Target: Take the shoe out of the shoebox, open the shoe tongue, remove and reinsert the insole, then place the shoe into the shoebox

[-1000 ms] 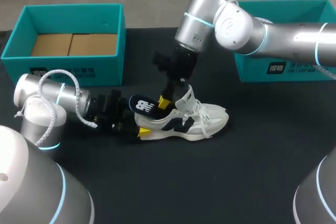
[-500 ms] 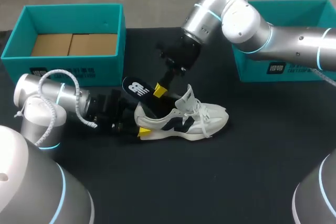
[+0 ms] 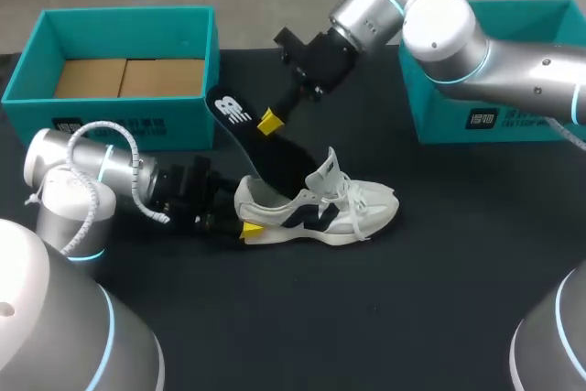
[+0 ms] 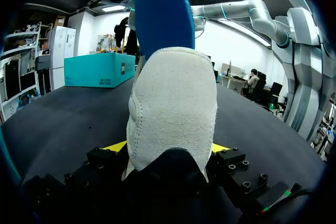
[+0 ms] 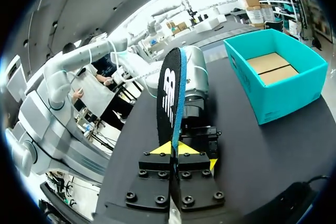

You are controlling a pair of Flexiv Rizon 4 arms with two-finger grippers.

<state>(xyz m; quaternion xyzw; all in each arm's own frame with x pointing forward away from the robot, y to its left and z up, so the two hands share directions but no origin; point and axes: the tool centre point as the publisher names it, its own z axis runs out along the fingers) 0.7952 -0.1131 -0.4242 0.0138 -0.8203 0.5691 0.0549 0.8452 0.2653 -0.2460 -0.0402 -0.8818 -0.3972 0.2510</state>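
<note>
On the black table (image 3: 439, 263), the shoe (image 3: 320, 210) is clamped at its heel from nine o'clock by the left gripper (image 3: 242, 222); the logo-printed insole (image 3: 276, 158) is pinched by the right gripper (image 3: 268, 123).

The shoe (image 3: 316, 208) lies on its sole mid-desk (image 3: 412, 318), toe to the right, heel to the left. The left end effector (image 4: 168, 148) sits at the heel, one finger on each side. The insole (image 3: 261, 148) slants from the shoe's opening up toward the left rear, pinched near its upper end by the right end effector (image 3: 268, 122). A shoebox (image 3: 128, 125) stands behind on the left, and a second box (image 3: 485, 116) at the right rear.
</note>
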